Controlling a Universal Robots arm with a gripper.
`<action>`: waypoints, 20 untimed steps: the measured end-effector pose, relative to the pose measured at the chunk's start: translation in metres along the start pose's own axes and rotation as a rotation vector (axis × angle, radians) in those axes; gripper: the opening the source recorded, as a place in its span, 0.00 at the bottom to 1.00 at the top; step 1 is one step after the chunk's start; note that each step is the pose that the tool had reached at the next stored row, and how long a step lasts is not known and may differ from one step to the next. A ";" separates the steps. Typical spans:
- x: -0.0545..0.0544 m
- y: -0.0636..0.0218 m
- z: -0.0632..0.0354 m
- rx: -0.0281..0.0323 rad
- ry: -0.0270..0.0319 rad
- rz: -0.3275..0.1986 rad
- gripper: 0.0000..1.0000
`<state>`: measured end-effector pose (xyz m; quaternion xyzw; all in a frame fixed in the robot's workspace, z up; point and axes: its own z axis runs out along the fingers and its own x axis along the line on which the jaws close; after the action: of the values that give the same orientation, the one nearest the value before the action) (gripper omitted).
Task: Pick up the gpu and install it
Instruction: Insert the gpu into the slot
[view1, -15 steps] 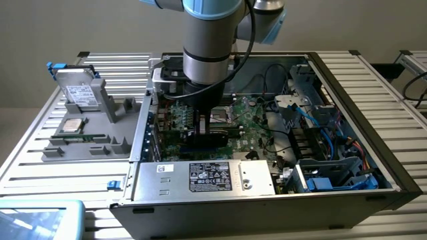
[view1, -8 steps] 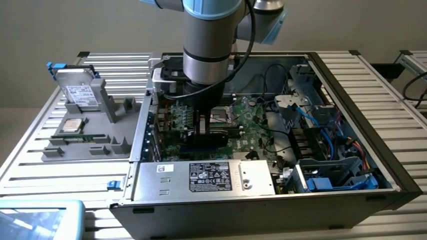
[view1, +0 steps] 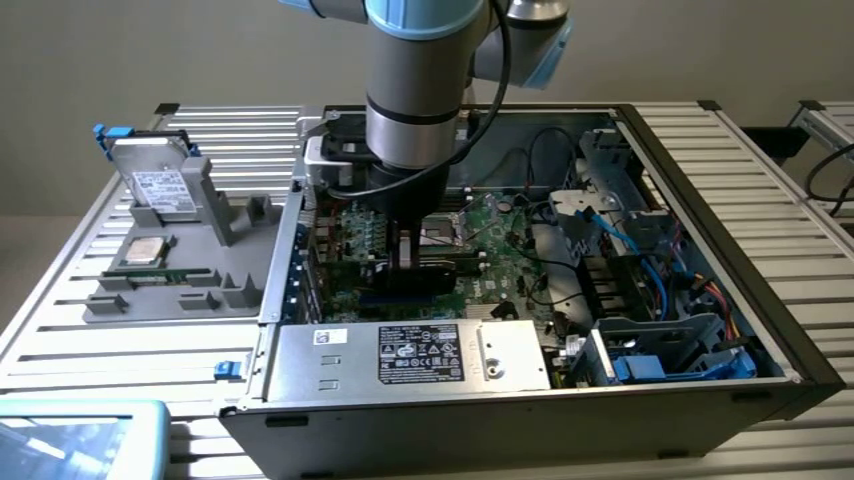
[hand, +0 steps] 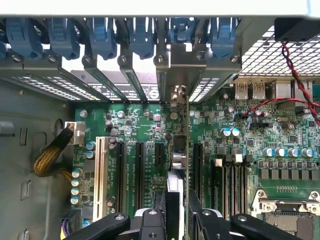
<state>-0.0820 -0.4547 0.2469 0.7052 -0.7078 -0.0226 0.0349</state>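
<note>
The gpu stands on edge between my fingers, seen edge-on in the wrist view. Its silver end bracket lines up with a rear slot opening of the case, beneath the blue latches. The card's lower edge is down at the black expansion slots of the green motherboard; whether it is fully seated I cannot tell. My gripper is shut on the gpu. In the exterior view my gripper reaches down into the open computer case, over the motherboard's middle, with the gpu under it.
A grey parts holder at the exterior view's left carries a silver hard drive, a processor and a memory stick. The power supply sits along the case's near edge. Drive cages and blue cables crowd the right side.
</note>
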 end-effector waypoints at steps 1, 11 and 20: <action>0.000 0.0000 0.0001 -0.0002 0.0000 0.000 0.28; 0.000 0.0000 0.0027 -0.0003 0.0011 0.000 0.28; 0.000 0.0006 0.0030 0.0000 0.0018 -0.012 0.28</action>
<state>-0.0829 -0.4546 0.2440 0.7096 -0.7034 -0.0222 0.0353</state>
